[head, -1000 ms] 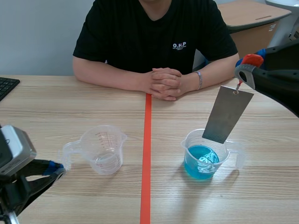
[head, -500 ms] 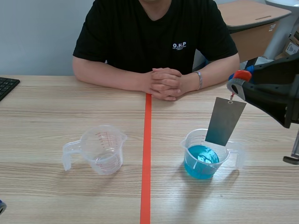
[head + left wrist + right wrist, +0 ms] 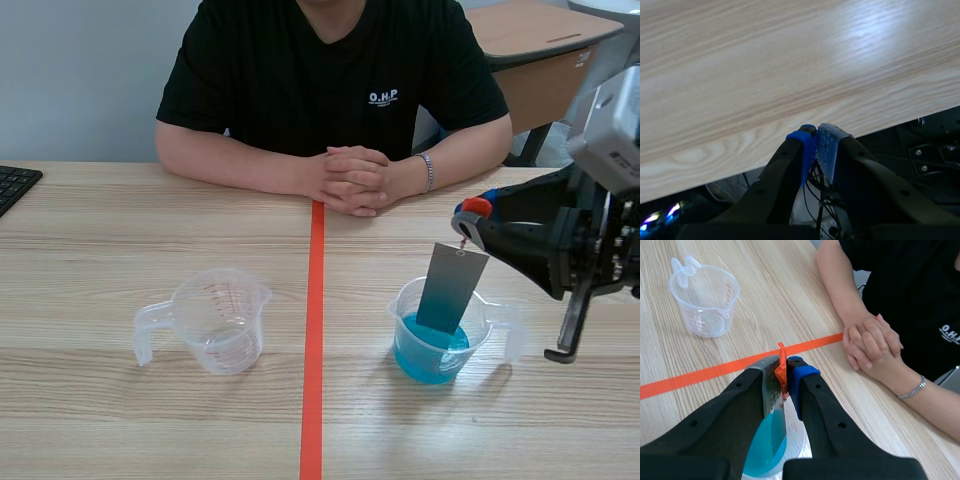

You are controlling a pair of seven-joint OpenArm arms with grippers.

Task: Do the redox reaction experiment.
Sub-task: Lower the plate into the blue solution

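While right jaws pinch orange tag (image 3: 781, 368), metal plate (image 3: 450, 287) hangs inside blue-liquid cup (image 3: 402, 306), left jaws closed, empty.

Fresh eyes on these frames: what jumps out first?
The right pincer hangs a grey metal strip by an orange tag into the blue-liquid cup, right of the tape line. A clear cup stands left of the line; a person's clasped hands rest across the table.

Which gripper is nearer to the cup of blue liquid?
Right. The right gripper hangs above the cup, holding the metal plate in it; the left gripper is away at the table edge.
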